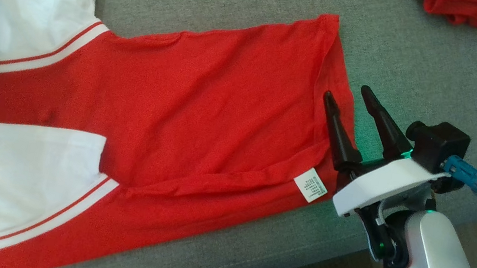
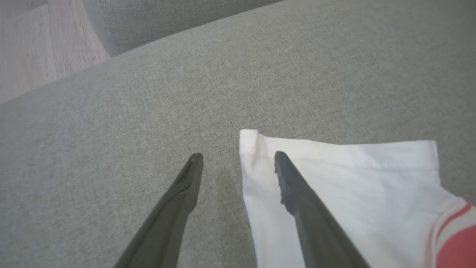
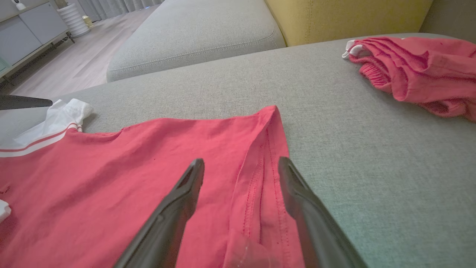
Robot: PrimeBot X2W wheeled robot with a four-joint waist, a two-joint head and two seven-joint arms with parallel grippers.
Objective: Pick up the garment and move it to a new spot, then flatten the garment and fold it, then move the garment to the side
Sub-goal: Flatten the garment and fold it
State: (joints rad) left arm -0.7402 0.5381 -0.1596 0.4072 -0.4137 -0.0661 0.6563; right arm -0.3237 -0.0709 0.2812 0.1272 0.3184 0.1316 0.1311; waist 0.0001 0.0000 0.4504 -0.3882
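Red, white-sleeved garment [image 1: 174, 108] is lying spread flat on a grey sofa [image 1: 427, 64]. Right hand [image 1: 347, 92] is hovering low at its hem, fingers apart, straddling the edge. Left hand [image 2: 238, 155] is hanging over one white sleeve [image 2: 353, 178], fingers likewise apart, gripping nothing. Two red garments are showing: this one and a crumpled one [image 1: 471, 10], well apart.

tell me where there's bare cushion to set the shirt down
Bare cushion lies between the shirt and the crumpled red garment at far right, and in the strip beyond the shirt. The near edge is crowded by shirt and right gripper.
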